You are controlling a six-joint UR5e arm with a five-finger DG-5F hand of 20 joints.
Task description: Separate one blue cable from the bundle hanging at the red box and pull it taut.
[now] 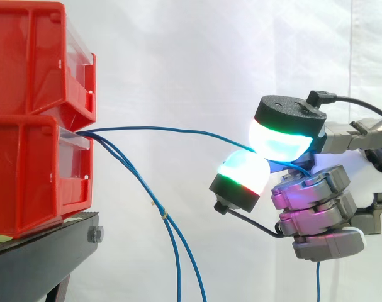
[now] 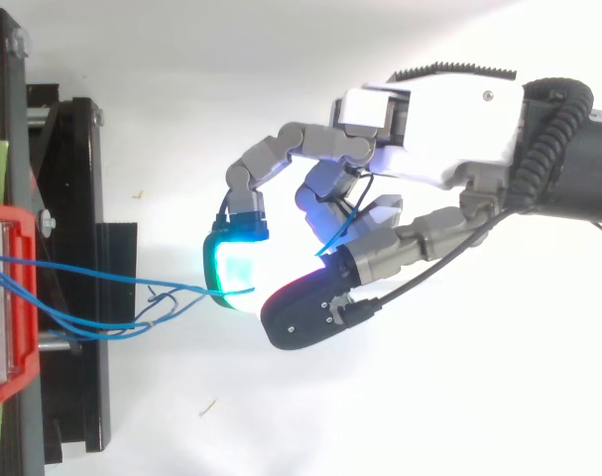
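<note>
From the lower red box point(image 1: 33, 170) at the stand's point(image 1: 39, 251) front edge, one blue cable point(image 1: 178, 129) is already parted from the hanging bundle point(image 1: 163, 214) and runs almost level to my hand point(image 2: 439, 119). My fingers point(image 1: 282, 139) are pinched on it; it bows slightly upward.

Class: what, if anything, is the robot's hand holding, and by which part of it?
The hand pinches one blue cable between its glowing fingertips, partway along its length.
</note>
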